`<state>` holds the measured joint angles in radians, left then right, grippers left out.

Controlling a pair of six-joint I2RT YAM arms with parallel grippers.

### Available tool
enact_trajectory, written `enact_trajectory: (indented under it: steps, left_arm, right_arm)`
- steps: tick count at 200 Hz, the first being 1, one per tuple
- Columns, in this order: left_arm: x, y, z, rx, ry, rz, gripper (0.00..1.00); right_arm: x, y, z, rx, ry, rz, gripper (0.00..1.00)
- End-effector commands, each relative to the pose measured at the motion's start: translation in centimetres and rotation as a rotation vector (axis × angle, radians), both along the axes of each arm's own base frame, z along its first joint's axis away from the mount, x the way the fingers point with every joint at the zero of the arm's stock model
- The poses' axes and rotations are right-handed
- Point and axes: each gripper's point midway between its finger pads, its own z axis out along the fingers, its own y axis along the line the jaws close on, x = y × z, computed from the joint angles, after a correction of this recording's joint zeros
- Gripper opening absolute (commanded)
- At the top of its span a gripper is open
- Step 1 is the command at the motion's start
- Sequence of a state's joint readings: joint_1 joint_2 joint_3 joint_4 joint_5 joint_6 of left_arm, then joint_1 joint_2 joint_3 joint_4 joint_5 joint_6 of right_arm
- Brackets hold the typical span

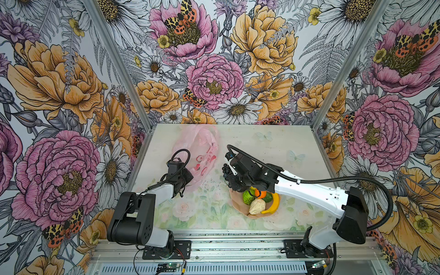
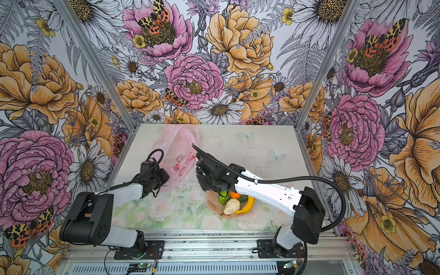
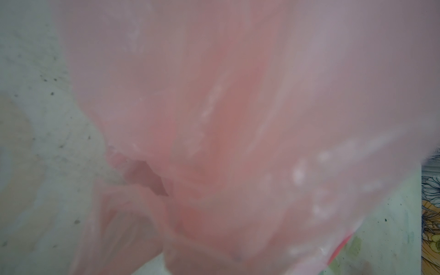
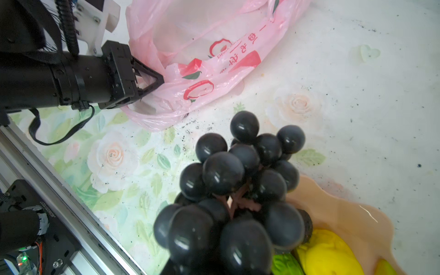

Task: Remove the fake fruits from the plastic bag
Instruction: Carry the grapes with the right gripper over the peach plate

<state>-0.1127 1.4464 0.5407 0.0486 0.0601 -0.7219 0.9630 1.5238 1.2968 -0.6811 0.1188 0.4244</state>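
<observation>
The pale pink plastic bag point(image 1: 200, 152) lies crumpled at the back left of the table. My left gripper point(image 4: 160, 82) is shut on a fold at its near edge; in the left wrist view the bag point(image 3: 238, 119) fills the picture and hides the fingers. My right gripper point(image 1: 230, 181) is shut on the dark grape bunch point(image 4: 238, 190), which hangs just above the back-left rim of the peach plate point(image 1: 238, 209). On the plate lie a lime-green fruit point(image 1: 248, 197), a cream pear point(image 1: 256, 206), a banana point(image 1: 273, 203), a tangerine point(image 1: 262, 194) and a lemon point(image 4: 328, 257).
Flowered walls with metal posts point(image 1: 147, 128) close in the table on three sides. An aluminium rail point(image 1: 238, 245) carrying both arm bases runs along the front edge. Dark crumbs point(image 4: 190, 126) are scattered between bag and plate.
</observation>
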Motion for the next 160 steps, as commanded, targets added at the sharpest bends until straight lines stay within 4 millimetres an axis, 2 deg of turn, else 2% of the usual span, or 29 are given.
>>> enact_trajectory:
  steps: [1, 33, 85, 160]
  left_arm:
    - [-0.1, 0.1, 0.5, 0.003, -0.016, -0.018, 0.11]
    - [-0.3, 0.2, 0.2, 0.007, -0.008, -0.018, 0.11]
    - [-0.6, 0.3, -0.2, 0.008, -0.001, -0.017, 0.1]
    - [-1.0, 0.6, -0.4, 0.009, 0.008, -0.015, 0.1]
  right_arm:
    - [0.0, -1.9, 0.9, -0.013, -0.039, -0.063, 0.31]
    - [-0.7, -2.8, 0.2, -0.017, -0.024, -0.09, 0.31]
    - [-3.1, -1.8, -1.5, -0.074, -0.028, -0.002, 0.31]
    - [-4.7, -3.1, -5.5, -0.206, -0.02, 0.063, 0.31]
